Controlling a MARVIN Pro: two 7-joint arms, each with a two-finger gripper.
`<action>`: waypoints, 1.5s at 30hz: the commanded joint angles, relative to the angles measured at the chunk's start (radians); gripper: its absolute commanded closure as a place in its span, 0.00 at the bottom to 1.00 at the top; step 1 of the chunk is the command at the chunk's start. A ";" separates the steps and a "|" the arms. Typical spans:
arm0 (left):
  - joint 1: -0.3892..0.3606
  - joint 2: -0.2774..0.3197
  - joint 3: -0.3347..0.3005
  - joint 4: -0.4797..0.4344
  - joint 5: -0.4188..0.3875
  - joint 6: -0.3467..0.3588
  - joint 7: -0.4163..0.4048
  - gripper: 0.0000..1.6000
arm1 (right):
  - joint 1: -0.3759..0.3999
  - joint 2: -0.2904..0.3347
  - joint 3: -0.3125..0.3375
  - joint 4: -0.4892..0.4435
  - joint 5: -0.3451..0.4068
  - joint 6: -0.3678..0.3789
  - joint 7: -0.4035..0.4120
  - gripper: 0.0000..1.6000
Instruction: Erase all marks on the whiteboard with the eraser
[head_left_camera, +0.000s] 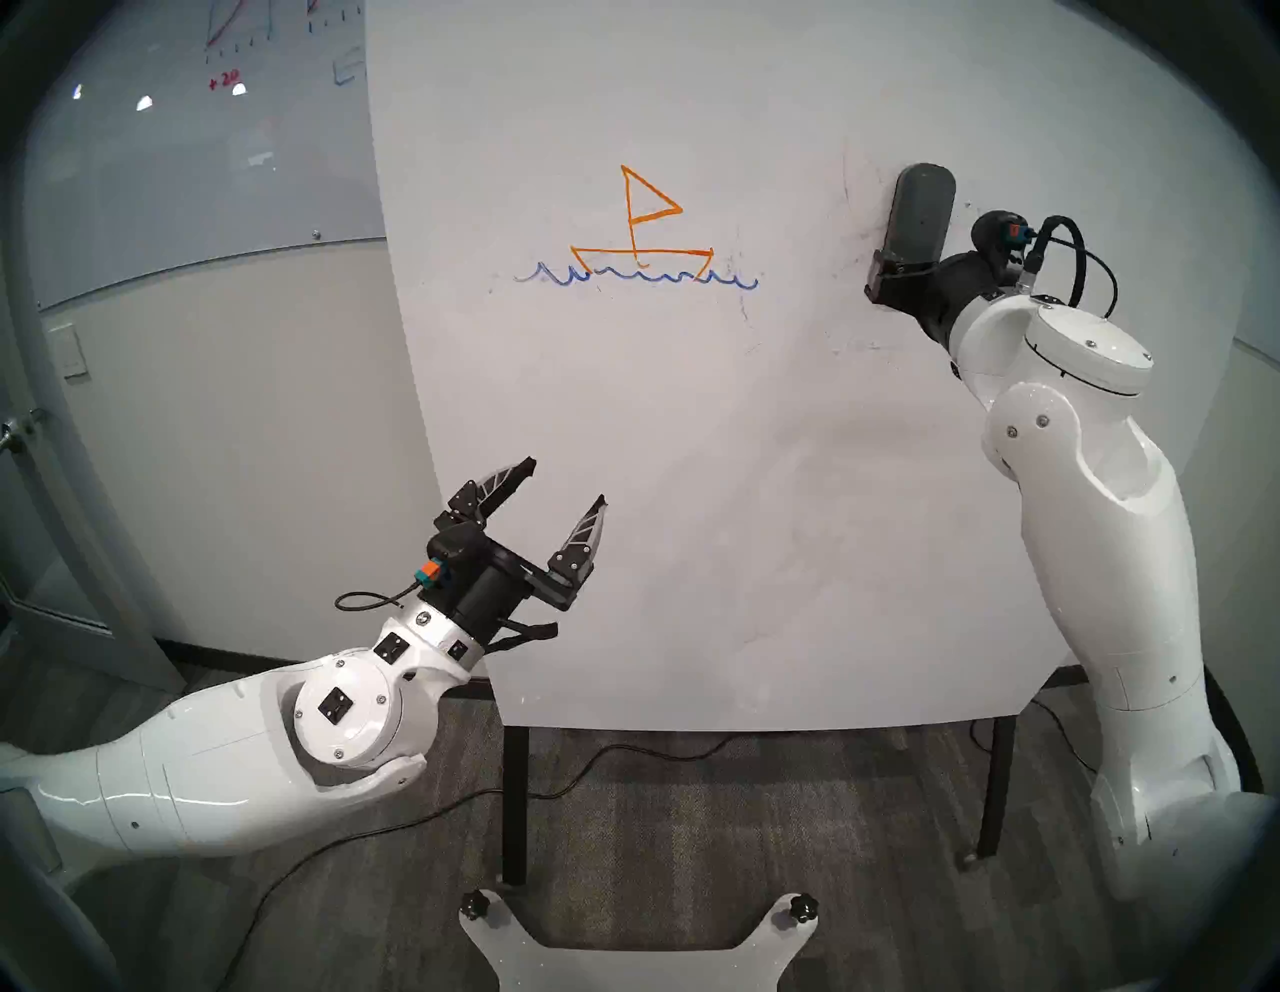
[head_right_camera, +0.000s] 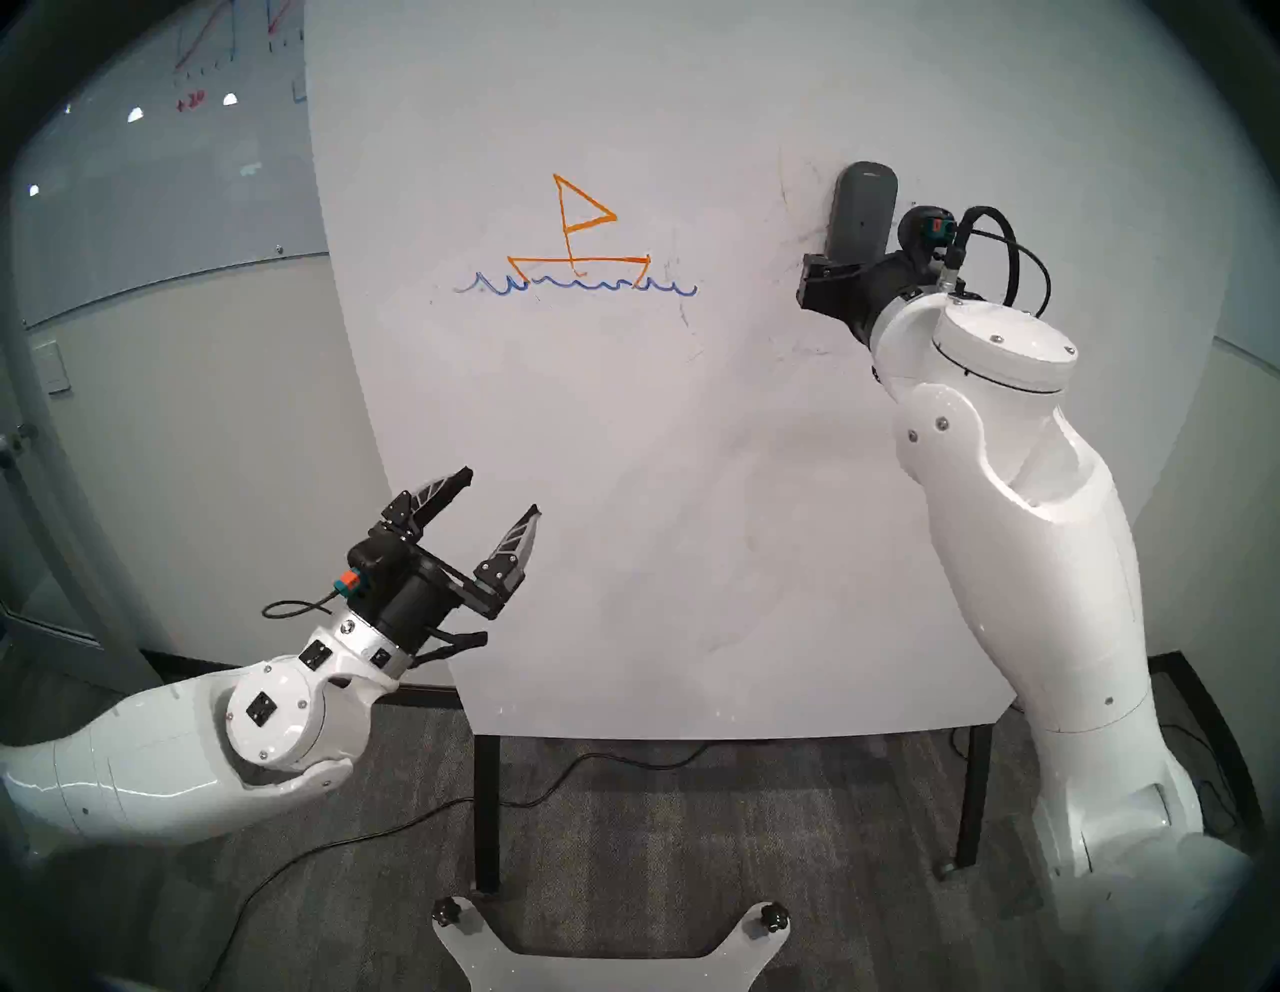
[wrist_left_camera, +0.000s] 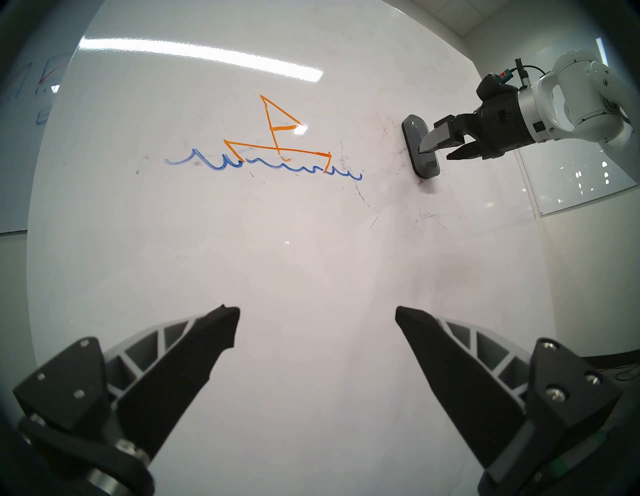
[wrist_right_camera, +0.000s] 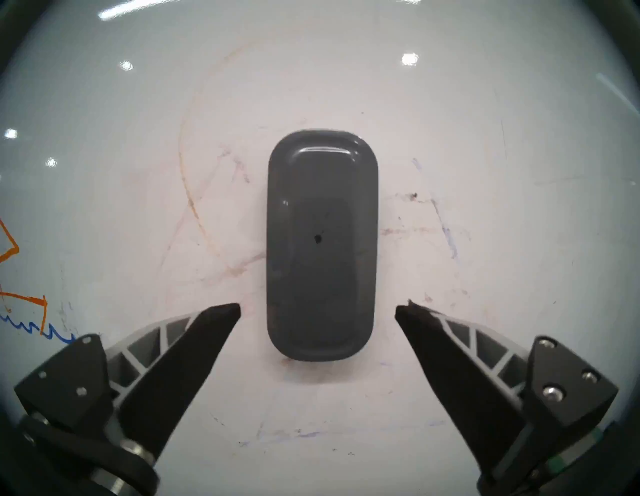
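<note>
While our right gripper blocks the lower end of the eraser from the head views, the right wrist view shows the whole dark grey block sitting flat on the whiteboard, long axis running twelve to six. Our jaws stand wide, one fingertip at its eight o'clock and the other at its four o'clock, each with a strip of bare board between tip and eraser; nothing is gripped. From the left wrist view we cannot tell whether the tips touch the board.

At nine o'clock from the eraser, well apart from it, is the orange sailboat over the blue wavy line. In the right wrist view only the boat's right end and the tail of the waves show, cut off by the left edge. Faint smudges and scratchy strokes ring the eraser; they are pale and hard to read, some brownish, some bluish.

Our left gripper hangs at seven o'clock from the drawing, jaws wide and empty, just inside the board's left edge. Between it and the right arm the lower board is open. The board's top runs out of frame; its bottom edge sits above black legs and cables on the carpet. Behind at ten o'clock, the glass panel with graph sketches is blurred.
</note>
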 joint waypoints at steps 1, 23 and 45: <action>-0.010 0.000 -0.009 -0.008 0.000 -0.005 -0.001 0.00 | 0.028 -0.001 0.013 -0.013 0.003 0.000 0.002 0.00; -0.011 0.001 -0.008 -0.008 -0.001 -0.005 0.000 0.00 | 0.054 -0.007 0.025 0.000 0.009 0.024 0.018 0.00; -0.012 0.001 -0.007 -0.008 -0.001 -0.005 0.000 0.00 | 0.107 -0.049 -0.018 0.046 -0.021 0.051 -0.007 0.00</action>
